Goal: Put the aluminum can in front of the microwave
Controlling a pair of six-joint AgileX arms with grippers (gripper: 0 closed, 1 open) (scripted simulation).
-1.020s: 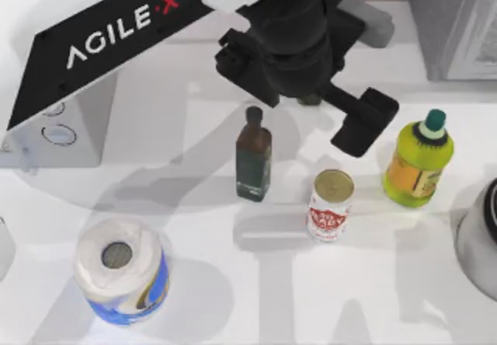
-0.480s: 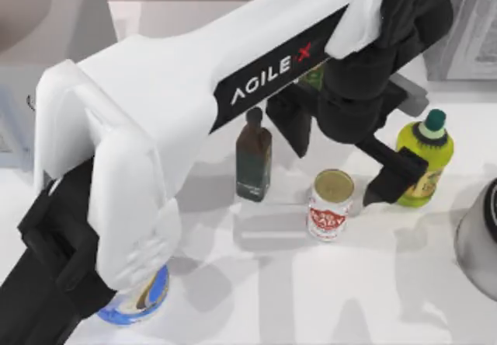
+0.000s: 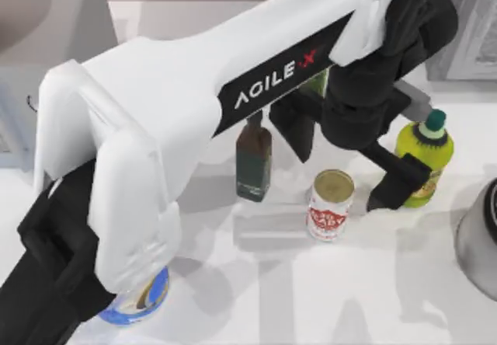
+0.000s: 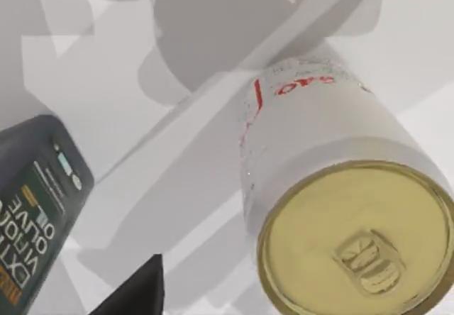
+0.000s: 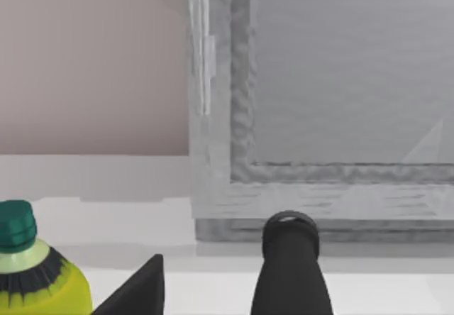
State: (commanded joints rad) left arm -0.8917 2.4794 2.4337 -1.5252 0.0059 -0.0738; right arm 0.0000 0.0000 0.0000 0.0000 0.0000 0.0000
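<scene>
The aluminum can [image 3: 330,204] is standing on the table [image 3: 311,298] between the dark bottle [image 3: 253,161] on its left and the green-capped bottle [image 3: 423,158] on its right. The left gripper [image 3: 345,166] is hanging over the can, fingers straddling it, while the paper roll [image 3: 144,298] is sitting near the table's front left.

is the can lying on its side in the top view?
No, the aluminum can stands upright on the table, gold top facing up, with the left gripper open above it.
</scene>
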